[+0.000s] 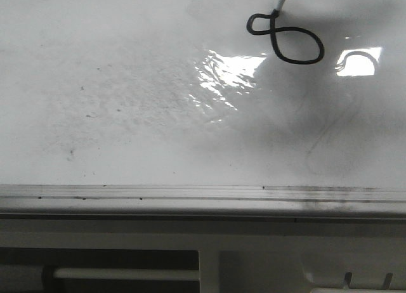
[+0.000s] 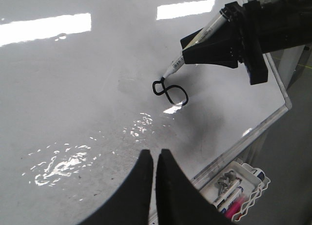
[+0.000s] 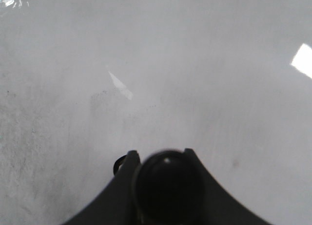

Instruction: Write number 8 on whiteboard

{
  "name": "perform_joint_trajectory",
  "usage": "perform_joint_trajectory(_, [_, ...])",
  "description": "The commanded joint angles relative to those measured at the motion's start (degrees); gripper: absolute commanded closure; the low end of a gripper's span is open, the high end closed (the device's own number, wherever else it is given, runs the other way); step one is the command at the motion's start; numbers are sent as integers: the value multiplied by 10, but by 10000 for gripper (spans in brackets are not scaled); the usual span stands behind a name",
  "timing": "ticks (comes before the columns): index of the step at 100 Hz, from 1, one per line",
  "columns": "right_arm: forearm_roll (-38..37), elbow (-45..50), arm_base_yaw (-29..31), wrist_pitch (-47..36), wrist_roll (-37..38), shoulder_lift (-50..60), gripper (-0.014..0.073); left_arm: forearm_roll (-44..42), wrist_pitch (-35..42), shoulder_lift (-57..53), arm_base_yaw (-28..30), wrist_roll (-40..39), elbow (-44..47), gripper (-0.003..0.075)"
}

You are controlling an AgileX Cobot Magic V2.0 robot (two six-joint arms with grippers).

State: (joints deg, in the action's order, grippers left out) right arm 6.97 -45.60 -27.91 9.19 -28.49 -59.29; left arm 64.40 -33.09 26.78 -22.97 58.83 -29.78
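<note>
Black marker ink forms the number 8 (image 1: 285,44), turned sideways, on the whiteboard (image 1: 127,103) toward its far right part, well away from the silver rail (image 1: 190,193) along the near edge. The right tool (image 2: 214,42) is clamped on a marker (image 2: 195,45) whose tip touches the figure's smaller loop. The left tool (image 2: 156,159) hangs over the board, fingers pressed together, holding nothing.
</note>
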Motion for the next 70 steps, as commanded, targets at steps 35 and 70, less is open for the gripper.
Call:
perform_joint_trajectory(35, [34,-19,-143,134,-6,86,664,51,-57,49,-17,52,-15,297])
perform_joint_trajectory(70, [91,-19,-259,212,-6,59,664,165,-117,221,-127,243,-61,293])
